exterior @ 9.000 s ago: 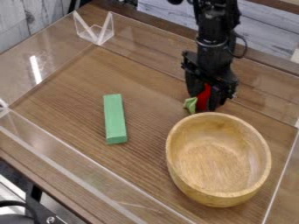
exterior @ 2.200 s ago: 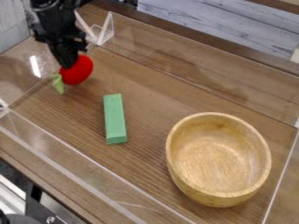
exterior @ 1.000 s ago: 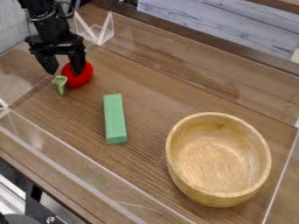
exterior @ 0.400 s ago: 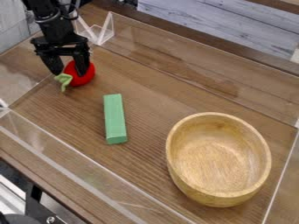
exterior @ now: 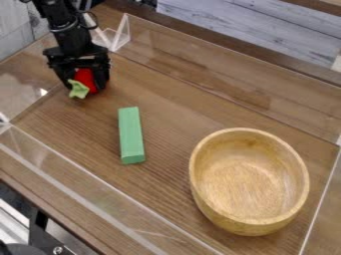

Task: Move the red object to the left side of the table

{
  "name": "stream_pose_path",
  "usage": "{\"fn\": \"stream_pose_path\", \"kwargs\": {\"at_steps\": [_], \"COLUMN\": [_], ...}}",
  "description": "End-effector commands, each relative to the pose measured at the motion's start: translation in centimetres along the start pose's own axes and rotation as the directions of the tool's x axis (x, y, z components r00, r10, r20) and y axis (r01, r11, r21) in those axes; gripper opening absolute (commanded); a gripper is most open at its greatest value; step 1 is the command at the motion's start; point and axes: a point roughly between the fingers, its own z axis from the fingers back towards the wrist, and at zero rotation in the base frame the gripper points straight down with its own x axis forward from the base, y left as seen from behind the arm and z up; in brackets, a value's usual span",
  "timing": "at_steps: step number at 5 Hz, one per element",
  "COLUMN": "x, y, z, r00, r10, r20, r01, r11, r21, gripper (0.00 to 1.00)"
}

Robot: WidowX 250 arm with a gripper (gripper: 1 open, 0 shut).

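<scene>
The red object (exterior: 88, 80), a small glossy strawberry with a green cap at its lower left, lies on the table (exterior: 200, 100) at the far left. My black gripper (exterior: 79, 68) hangs directly over it, open, with a finger on each side of the berry. Most of the berry is covered by the fingers, and I cannot tell whether they touch it.
A green rectangular block (exterior: 130, 134) lies near the middle of the table. At the right front stands a wooden bowl (exterior: 249, 179). Clear acrylic walls (exterior: 54, 60) edge the tabletop, and a small clear stand (exterior: 112, 35) sits at the back left.
The gripper has shifted a little to the right and away from the front since a second ago, staying open around the strawberry. The strawberry rests on the table at the left.
</scene>
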Motion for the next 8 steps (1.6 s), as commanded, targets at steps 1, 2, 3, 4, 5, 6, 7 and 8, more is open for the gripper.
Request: {"fn": "stream_pose_path", "kwargs": {"at_steps": [1,2,3,4,5,6,7,8], "x": [1.4,1.9,2.3,1.8,1.4,1.1,1.5,1.9], "y": [0.7,0.5,0.1,-0.1,-0.3,0.0,-0.7,-1.4], "z": [1.6,2.0,2.3,2.6,2.9,3.0,3.9,4.8], "r00": [0.999,0.998,0.997,0.998,0.998,1.000,0.999,0.997], "r10": [0.013,0.044,0.071,0.068,0.065,0.000,-0.035,-0.067], "r20": [0.043,0.033,0.020,0.006,-0.006,-0.025,-0.025,-0.027], "r01": [-0.013,-0.044,-0.070,-0.068,-0.065,0.000,0.034,0.064], "r11": [1.000,0.999,0.997,0.998,0.998,1.000,0.998,0.995], "r21": [0.010,0.000,-0.007,-0.013,-0.018,-0.028,-0.055,-0.081], "gripper": [1.00,1.00,1.00,1.00,1.00,1.00,1.00,1.00]}}
